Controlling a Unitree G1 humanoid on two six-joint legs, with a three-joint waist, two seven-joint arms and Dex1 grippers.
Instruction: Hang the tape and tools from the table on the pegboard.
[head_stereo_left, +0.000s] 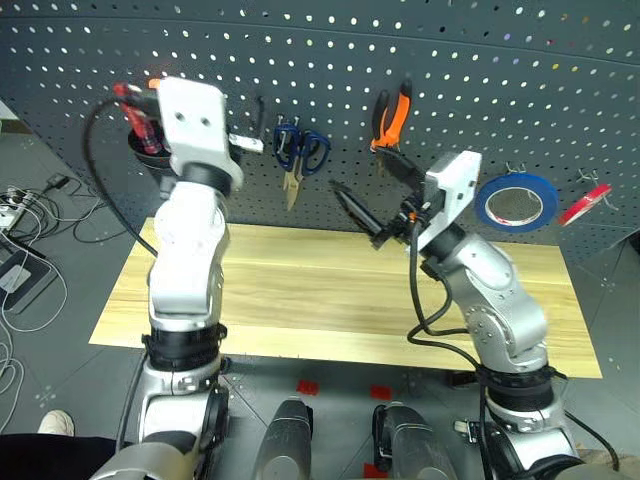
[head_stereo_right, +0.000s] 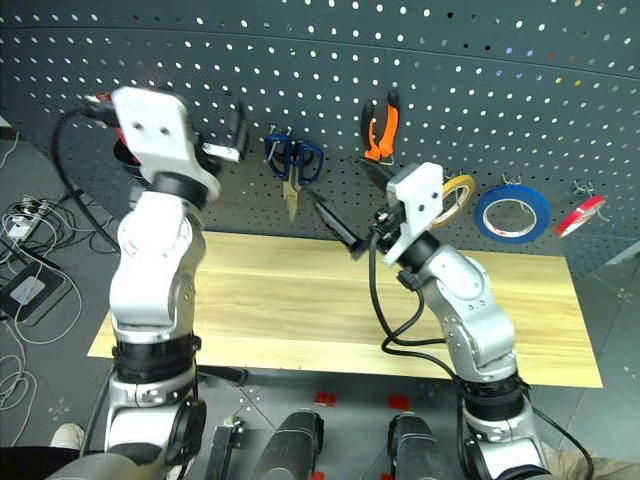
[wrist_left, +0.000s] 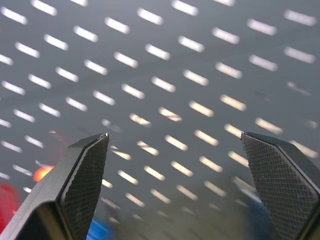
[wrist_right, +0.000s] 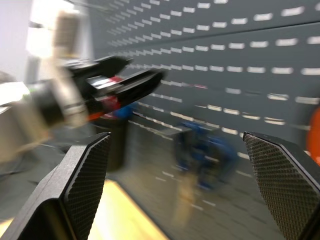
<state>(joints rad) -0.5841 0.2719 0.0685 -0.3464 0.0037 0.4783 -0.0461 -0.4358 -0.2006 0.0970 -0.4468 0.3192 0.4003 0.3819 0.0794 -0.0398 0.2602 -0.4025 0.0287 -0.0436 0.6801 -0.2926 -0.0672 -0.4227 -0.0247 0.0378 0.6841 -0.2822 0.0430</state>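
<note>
Both end effectors open, empty. I see tape (head_stereo_right: 458, 190) behind right end effector (head_stereo_right: 345, 212) in right eye; left eye hides it.

On the pegboard (head_stereo_left: 450, 60), behind the table (head_stereo_left: 300, 290), the scissors (head_stereo_left: 298, 155) are hung left of the pliers (head_stereo_left: 392, 120), the tape (head_stereo_right: 458, 195) right of them.

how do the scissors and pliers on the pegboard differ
The scissors have blue handles; the pliers have orange and black ones. The scissors hang with handles up and blades pointing down; the pliers hang farther right and a little higher, handles up. Both hang on the pegboard, above the table.
</note>
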